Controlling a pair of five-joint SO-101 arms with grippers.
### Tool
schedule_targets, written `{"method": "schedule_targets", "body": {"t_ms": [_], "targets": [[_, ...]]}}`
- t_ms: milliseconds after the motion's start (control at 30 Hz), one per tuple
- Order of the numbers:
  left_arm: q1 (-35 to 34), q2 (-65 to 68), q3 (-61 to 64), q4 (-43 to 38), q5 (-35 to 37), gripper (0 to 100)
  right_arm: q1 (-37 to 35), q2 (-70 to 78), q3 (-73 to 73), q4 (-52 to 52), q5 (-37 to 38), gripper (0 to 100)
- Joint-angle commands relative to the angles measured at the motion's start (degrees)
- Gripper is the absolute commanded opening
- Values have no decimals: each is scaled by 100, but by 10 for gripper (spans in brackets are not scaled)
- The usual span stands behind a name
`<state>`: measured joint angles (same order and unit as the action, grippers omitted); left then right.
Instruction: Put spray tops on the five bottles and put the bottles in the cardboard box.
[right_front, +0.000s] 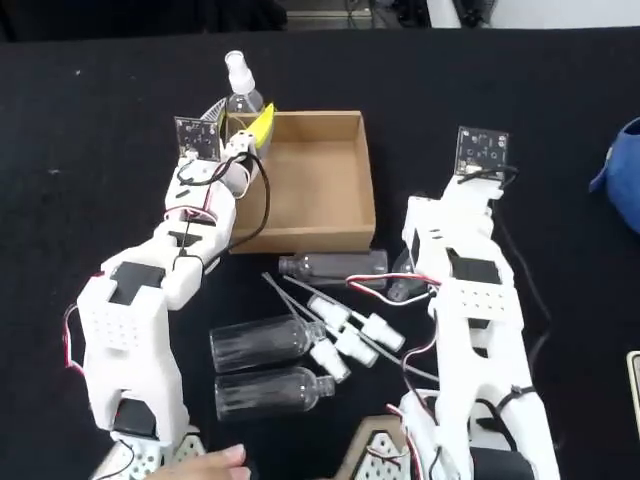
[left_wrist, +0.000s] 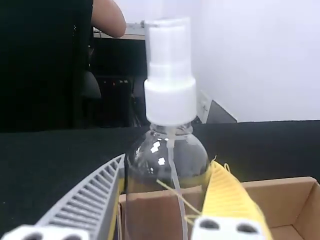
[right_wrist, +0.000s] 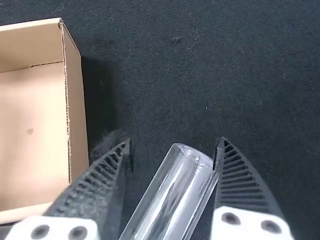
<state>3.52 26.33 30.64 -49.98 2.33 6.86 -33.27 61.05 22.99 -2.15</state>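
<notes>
My left gripper (right_front: 245, 125) (left_wrist: 167, 200) is shut on a clear bottle (right_front: 243, 100) (left_wrist: 167, 160) with a white spray top (left_wrist: 169, 75). It holds the bottle upright over the far left corner of the cardboard box (right_front: 310, 240) (left_wrist: 280, 200). A clear topless bottle (right_front: 335, 265) (right_wrist: 175, 195) lies in front of the box. My right gripper (right_front: 400, 285) (right_wrist: 173, 144) stands open above the base end of another topless bottle. The box (right_wrist: 75, 100) holds no bottles.
Two more topless bottles (right_front: 262, 340) (right_front: 270, 392) lie near the front between the arms. Several white spray tops with long tubes (right_front: 345, 330) lie beside them. A hand (right_front: 205, 465) rests at the front edge. A blue object (right_front: 622, 175) sits at the right edge.
</notes>
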Motion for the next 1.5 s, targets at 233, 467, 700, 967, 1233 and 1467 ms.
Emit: {"method": "schedule_targets", "body": {"t_ms": [233,467,700,967,1233,1467], "targets": [[31,132,-84,-141,0,30,79,-259,-84,-141,-35,240],[48,352,400,-1468,0,33,79,-259,-84,-141,-35,240],[-4,387,435,-1415,0,34,79,-259,-84,-141,-35,240],[-13,387,435,-1415,0,177,79,-259,-84,-141,-35,240],[-40,334,470,-1415,0,219,79,-259,-84,-141,-35,240],[-48,325,426,-1415,0,221,79,-259,-84,-141,-26,240]]}}
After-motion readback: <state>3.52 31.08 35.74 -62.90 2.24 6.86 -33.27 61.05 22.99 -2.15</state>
